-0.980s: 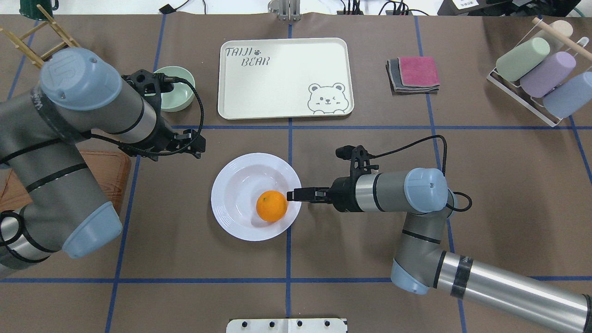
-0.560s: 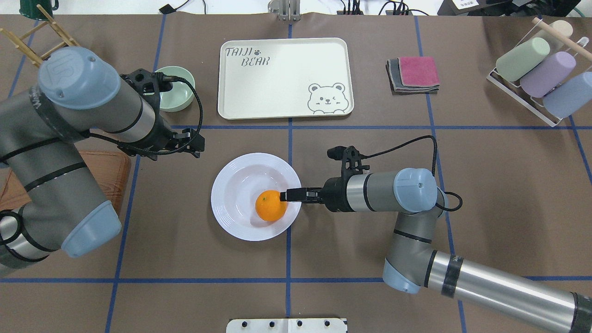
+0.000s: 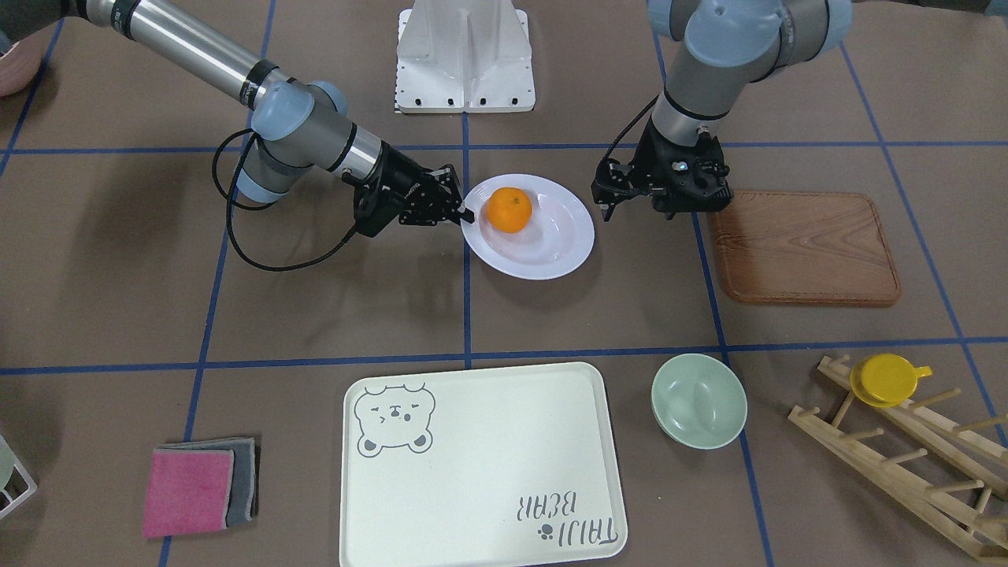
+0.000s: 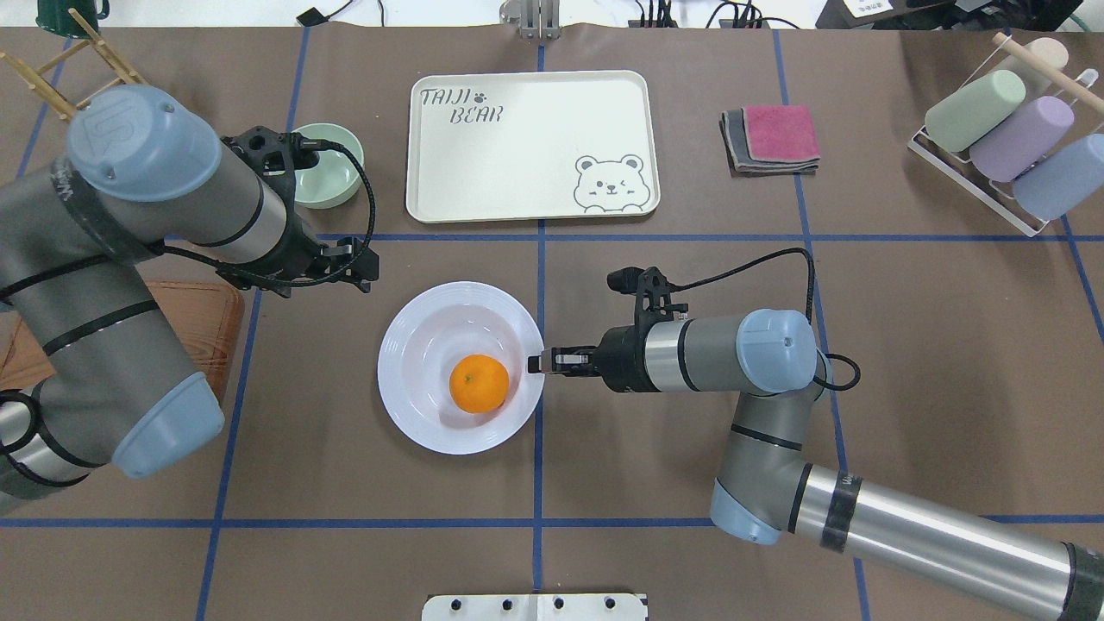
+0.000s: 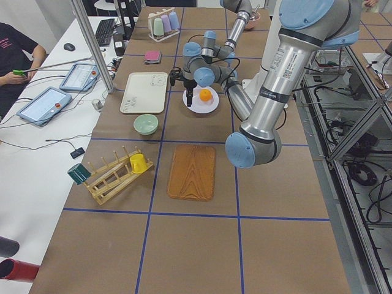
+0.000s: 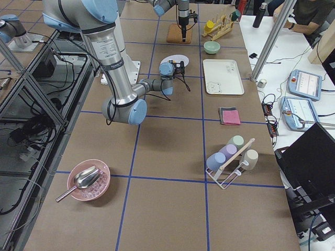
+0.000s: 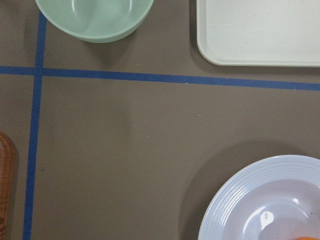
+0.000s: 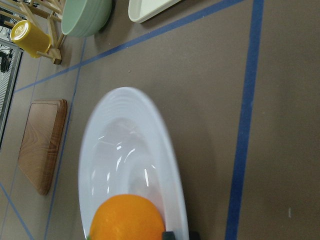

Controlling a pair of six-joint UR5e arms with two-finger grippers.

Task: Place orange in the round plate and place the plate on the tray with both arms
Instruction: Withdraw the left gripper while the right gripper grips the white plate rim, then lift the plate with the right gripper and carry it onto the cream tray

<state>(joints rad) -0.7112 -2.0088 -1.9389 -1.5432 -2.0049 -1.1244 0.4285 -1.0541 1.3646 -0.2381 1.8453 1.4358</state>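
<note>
Right gripper (image 4: 536, 362) slants down low over the table (image 4: 690, 276), its tip at the plate (image 4: 414, 336), on the side of the rim to the robot's right. From above its fingers show as one narrow black bar. Its own wrist camera catches only a dark bit of finger at the rim. The fingers are pinching the rim.

The orange (image 4: 479, 384) sits inside the plate, in the half nearer this gripper, close to the tip but apart from it. The plate is tilted, its rim raised off the table, in front of the tray (image 4: 535, 138), on the robot's side of a blue tape line that runs between the two.

The left gripper (image 3: 668, 203) hangs above the table off the plate's other side, pointing down, near the rim but not touching it. Its fingers are spread.

Farther out:
- A green bowl (image 4: 336, 177) stands just left of the tray.
- A wooden board (image 3: 803, 248) lies on the robot's left, beside the left gripper.
- Folded pink and grey cloths (image 4: 772, 138) lie to the right of the tray.
- A wire rack of pastel cups (image 4: 1000, 129) stands at the far right corner.
- A wooden peg rack (image 3: 906, 441) with a yellow cup (image 3: 886, 378) on it stands at the far left.
</note>
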